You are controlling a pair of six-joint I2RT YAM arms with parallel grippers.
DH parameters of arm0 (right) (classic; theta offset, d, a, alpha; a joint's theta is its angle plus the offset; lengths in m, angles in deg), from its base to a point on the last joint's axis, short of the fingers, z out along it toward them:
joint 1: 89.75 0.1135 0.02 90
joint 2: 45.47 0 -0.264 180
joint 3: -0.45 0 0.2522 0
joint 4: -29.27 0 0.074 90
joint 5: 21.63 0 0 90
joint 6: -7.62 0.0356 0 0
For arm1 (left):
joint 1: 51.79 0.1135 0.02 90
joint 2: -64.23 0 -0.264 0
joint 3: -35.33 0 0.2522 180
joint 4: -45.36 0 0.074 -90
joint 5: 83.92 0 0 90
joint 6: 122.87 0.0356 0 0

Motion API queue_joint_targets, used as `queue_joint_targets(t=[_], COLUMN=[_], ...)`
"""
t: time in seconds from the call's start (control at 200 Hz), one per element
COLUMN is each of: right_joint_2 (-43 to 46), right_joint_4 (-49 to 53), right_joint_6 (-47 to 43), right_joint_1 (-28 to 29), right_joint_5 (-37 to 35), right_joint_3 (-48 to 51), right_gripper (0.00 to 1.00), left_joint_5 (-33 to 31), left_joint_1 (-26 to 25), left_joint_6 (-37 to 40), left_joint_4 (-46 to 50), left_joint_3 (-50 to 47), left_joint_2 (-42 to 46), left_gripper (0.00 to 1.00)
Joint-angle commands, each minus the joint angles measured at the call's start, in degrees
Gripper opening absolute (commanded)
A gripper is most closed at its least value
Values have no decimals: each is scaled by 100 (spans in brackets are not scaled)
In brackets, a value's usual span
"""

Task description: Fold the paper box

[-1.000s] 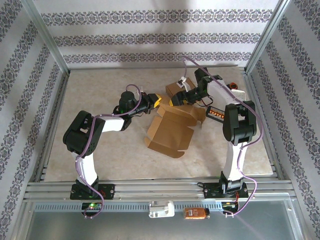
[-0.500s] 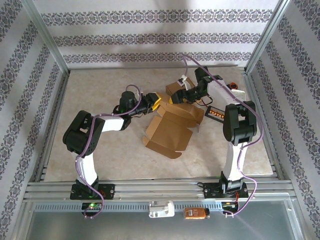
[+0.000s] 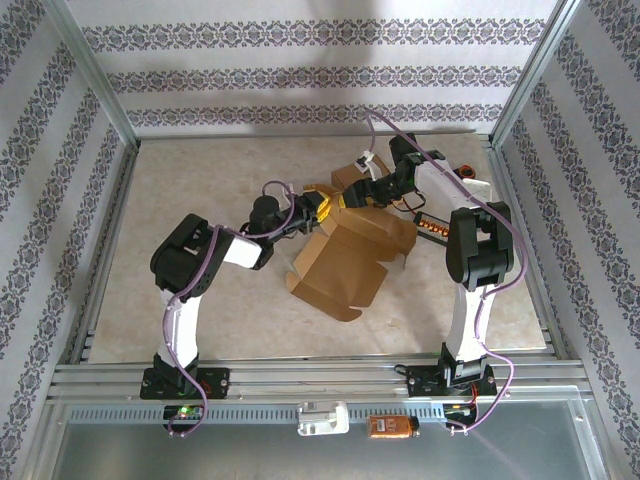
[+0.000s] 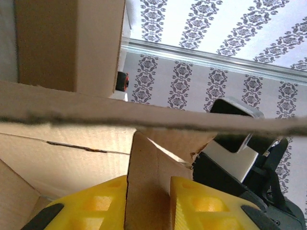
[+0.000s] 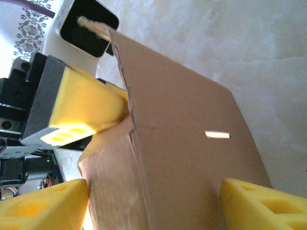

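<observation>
I find the table [image 3: 200,300] enclosed by patterned walls, and its pale surface bears all the work. The left arm [image 3: 190,262] reaches from its near-edge base towards the middle of the table. The right arm [image 3: 478,245] stands tall on its own side and bends back towards the centre. The paper box [image 3: 345,262] lies slightly right of centre between the arms. It is brown cardboard, partly raised, with flaps spread towards the near side and its far portion lifted where both tools meet it. The left gripper [image 3: 322,205] is at the box's far-left corner. In its wrist view a thin upright cardboard flap [image 4: 148,163] stands between the two yellow fingers [image 4: 96,201], which sit on either side of it, so I record this hand as partly open around the box's flap. The right gripper [image 3: 352,198] is just beside it, at the far edge of the box. In its wrist view its fingers [image 5: 43,206] stand wide apart with a slotted cardboard panel [image 5: 192,143] spanning the gap between them. I cannot tell whether they press on that panel. A small dark holder with orange pieces [image 3: 432,226] lies on the table near the right arm. On the metal shelf at the near edge I note a clear plastic item [image 3: 322,418] and, just beside it, an orange bottle [image 3: 390,427].
</observation>
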Motion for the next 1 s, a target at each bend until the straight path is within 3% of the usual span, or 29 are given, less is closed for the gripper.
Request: queue_joint_targets(t=[0.0, 0.25, 0.5, 0.63, 0.774, 0.879, 0.994], right_joint_2=[91, 102, 402, 716, 1018, 1195, 1197], right_joint_4=[-24, -63, -186, -497, -739, -1032, -1206], right_joint_6=[35, 43, 248, 497, 700, 829, 896], right_joint_1=[-18, -20, -37, -94, -210, -342, -441], right_joint_5=[-41, -120, -101, -111, -245, -280, -64], right_joint_3=[-8, 31, 80, 295, 616, 957, 1195], right_gripper=[72, 72, 78, 82, 84, 84, 80], left_joint_5=[-84, -320, -499, -577, -1227, -1534, -1291], left_joint_1=[-209, -347, -133, 39, 48, 46, 39], left_joint_6=[-277, -536, 646, 2199, 4324, 5844, 7221], left_joint_4=[-546, -492, 394, 2200, 4903, 6233, 7622], left_joint_3=[270, 33, -391, -293, 328, 991, 2105], left_joint_2=[161, 231, 967, 1854, 2600, 2540, 2020], left_gripper=[25, 37, 48, 51, 52, 40, 27])
